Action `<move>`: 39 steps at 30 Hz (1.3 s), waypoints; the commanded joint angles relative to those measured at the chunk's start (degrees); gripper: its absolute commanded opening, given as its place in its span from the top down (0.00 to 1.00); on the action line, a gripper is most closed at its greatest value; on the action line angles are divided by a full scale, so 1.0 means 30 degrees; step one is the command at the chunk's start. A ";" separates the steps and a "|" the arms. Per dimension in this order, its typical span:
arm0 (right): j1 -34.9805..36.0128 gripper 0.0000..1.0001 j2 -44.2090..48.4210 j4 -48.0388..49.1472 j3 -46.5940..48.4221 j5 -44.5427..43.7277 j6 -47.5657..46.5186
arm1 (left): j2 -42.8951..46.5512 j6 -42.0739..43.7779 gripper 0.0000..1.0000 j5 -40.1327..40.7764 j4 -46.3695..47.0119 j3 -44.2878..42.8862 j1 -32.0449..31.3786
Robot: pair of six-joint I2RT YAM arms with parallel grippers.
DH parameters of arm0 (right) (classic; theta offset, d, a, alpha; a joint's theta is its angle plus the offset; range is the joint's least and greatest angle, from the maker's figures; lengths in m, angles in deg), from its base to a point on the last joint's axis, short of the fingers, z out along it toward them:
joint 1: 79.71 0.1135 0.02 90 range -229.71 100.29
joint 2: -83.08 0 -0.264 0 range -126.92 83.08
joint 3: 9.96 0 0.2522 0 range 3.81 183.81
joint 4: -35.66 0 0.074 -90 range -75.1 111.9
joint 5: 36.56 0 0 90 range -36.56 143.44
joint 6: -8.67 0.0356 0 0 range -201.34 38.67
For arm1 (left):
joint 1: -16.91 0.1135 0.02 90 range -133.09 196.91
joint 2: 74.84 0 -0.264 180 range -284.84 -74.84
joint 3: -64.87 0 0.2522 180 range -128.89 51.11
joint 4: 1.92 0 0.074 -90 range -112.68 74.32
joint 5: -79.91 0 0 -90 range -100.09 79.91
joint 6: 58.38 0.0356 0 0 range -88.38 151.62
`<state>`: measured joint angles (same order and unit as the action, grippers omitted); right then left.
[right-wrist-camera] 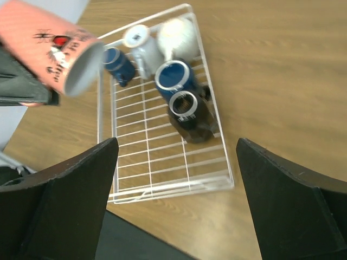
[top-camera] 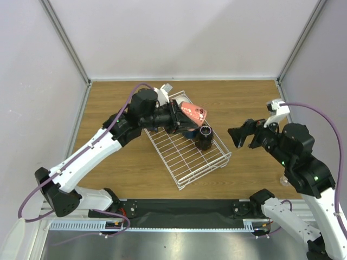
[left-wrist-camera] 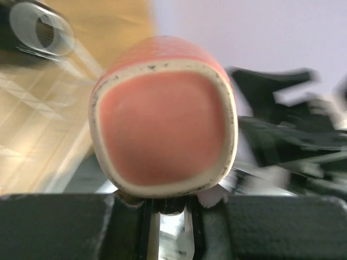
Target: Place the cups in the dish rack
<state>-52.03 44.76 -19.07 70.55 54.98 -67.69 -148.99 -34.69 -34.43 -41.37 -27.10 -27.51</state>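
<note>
My left tool (top-camera: 180, 115) is clenched on the salmon-pink mug (top-camera: 194, 112), tilted in the air over the far end of the dish rack (top-camera: 184, 160), where a black mug (top-camera: 204, 138) stands by the right rim, while my right tool (top-camera: 239, 136) hangs released, right of the rack above the tabletop (top-camera: 255, 103).

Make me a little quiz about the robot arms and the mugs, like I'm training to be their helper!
1. True or false: the right gripper is holding a mug.
2. Pick one: what colour is the mug held by the left gripper? A black, B pink, C cream-white.
3. Fill in the gap: ___ mugs are inside the dish rack.

Key
1. False: its jaws stand wide open with nothing between them, off to the side of the rack.
2. B: it holds the pink mug above the rack.
3. Five.
</note>
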 commanded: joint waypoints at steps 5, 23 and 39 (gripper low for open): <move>0.0060 0.04 0.0793 -0.3099 0.0896 -0.3971 0.3009 | 0.0223 0.9236 1.00 1.1881 -0.8077 -0.2001 -0.2237; 0.0089 0.04 0.1233 -0.5562 0.2421 -0.5640 0.4325 | -0.2205 1.1612 1.00 1.7195 -0.1983 0.3983 -0.2682; 0.0089 0.05 -0.0467 -0.6324 0.3476 -0.5260 0.5557 | -0.6335 1.1262 1.00 1.5790 -0.1951 0.2841 -0.0867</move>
<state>-52.03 43.82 -37.82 79.33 39.53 -52.32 -166.17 -1.75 14.48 -50.42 -15.26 -31.16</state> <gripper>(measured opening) 0.948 0.212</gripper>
